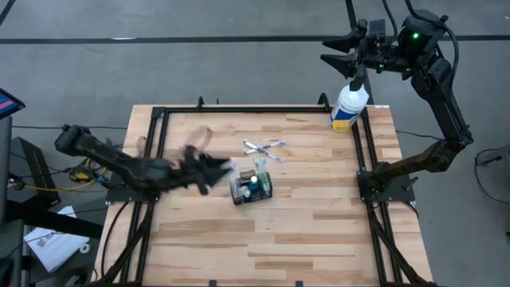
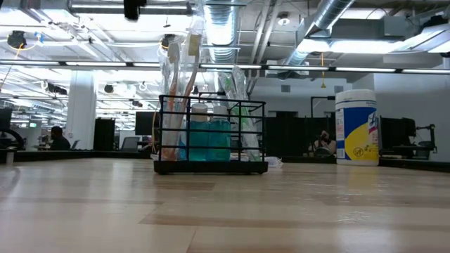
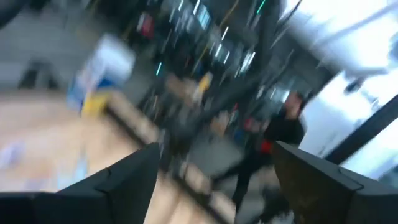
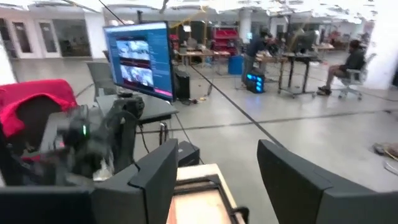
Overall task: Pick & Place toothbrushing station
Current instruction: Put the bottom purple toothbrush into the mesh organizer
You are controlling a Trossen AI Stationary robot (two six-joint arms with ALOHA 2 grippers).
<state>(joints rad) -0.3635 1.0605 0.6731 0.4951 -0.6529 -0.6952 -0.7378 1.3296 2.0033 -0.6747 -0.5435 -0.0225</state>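
The toothbrushing station (image 1: 251, 188) is a small black wire-mesh basket that rests on its base near the middle of the wooden table. In the low view the station (image 2: 211, 137) holds wrapped toothbrushes (image 2: 181, 84) standing upright and a blue bottle (image 2: 209, 137). My left gripper (image 1: 221, 168) is just left of the basket and blurred. Its wrist view shows the left gripper (image 3: 214, 186) open with nothing between the fingers. My right gripper (image 1: 331, 49) is raised beyond the table's far right corner. It is open and holds nothing in its own view (image 4: 217, 180).
A white-and-yellow wipes tub (image 1: 348, 108) stands at the far right corner and also shows in the low view (image 2: 357, 126). Two thin white-and-blue items (image 1: 264, 149) lie crossed just behind the basket. Bare wood stretches along the near half of the table (image 1: 263, 247). People sit in the room beyond.
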